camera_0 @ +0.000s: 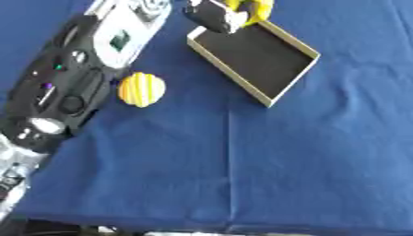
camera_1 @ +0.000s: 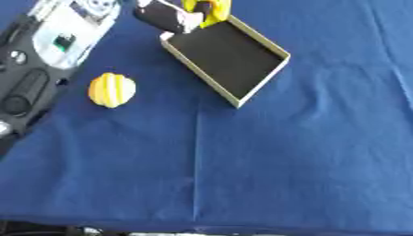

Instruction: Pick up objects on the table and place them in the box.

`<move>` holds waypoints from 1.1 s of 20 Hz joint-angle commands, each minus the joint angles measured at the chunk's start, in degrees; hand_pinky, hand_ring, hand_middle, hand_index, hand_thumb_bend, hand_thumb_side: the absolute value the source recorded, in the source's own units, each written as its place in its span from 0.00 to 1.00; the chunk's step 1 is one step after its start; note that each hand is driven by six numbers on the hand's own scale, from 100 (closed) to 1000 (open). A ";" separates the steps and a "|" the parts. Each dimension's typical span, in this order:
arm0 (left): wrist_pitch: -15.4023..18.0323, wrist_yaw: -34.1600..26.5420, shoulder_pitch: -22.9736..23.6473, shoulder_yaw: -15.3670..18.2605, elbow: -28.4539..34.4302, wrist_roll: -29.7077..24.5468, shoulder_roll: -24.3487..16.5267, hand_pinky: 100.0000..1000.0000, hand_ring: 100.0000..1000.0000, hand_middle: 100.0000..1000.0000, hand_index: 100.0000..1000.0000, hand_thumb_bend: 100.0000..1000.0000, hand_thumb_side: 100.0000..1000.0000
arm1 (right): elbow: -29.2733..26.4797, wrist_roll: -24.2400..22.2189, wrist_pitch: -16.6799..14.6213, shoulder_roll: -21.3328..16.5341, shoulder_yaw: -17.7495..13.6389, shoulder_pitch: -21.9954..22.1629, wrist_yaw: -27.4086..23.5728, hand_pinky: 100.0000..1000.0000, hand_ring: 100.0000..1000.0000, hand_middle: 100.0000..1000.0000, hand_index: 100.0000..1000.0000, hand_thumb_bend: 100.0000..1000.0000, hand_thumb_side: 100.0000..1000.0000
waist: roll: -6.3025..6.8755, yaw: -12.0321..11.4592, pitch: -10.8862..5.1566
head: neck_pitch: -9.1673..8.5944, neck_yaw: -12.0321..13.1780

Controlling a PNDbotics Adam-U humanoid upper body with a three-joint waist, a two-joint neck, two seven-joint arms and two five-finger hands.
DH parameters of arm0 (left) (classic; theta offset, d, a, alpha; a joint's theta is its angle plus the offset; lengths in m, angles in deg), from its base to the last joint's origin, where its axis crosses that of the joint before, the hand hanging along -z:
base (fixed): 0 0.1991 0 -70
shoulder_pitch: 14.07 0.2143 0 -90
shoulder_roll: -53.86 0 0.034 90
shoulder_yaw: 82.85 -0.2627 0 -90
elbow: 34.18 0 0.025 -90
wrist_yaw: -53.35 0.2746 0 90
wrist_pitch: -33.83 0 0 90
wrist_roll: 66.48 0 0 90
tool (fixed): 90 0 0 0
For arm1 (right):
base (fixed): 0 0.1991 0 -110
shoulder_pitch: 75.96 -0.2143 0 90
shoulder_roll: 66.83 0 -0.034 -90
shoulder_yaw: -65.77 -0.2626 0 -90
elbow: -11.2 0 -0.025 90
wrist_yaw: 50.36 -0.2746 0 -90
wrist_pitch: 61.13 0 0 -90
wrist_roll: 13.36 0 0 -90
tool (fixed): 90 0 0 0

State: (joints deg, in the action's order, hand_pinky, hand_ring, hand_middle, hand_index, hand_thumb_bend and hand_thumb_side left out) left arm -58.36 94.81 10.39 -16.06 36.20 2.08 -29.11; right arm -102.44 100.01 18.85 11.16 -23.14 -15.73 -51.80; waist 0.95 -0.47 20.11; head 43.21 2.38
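My left hand (camera_0: 216,16) is curled round a yellow object (camera_0: 256,8) at the far corner of the box (camera_1: 274,69), w/ the dark floor just below-right of it. Box's long axis runs diagonally toward me. The striped yellow ball (camera_0: 142,89) sits on the blue cloth (camera_0: 282,161) beside my left arm (camera_0: 73,83), apart from the box, so probably next; right hand not visible.

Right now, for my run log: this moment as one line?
left robot hand: holds yellow object at box far corner | striped ball: on table | box: empty
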 commanded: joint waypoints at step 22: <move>-0.19 19.38 0.05 5.62 -9.66 13.56 5.80 0.95 0.87 0.81 0.94 0.23 0.69 | -0.95 0.49 0.00 0.30 -0.86 -0.46 -0.79 0.80 0.81 0.69 0.76 0.00 0.79 | -0.62 0.74 -1.03 | -0.89 1.03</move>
State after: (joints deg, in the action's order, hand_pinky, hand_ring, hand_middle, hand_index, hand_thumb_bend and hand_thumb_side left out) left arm -58.03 114.73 11.90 -11.22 24.32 15.53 -21.88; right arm -102.44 100.37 18.85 12.63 -23.47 -15.72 -52.56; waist 0.47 0.28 20.59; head 42.27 3.43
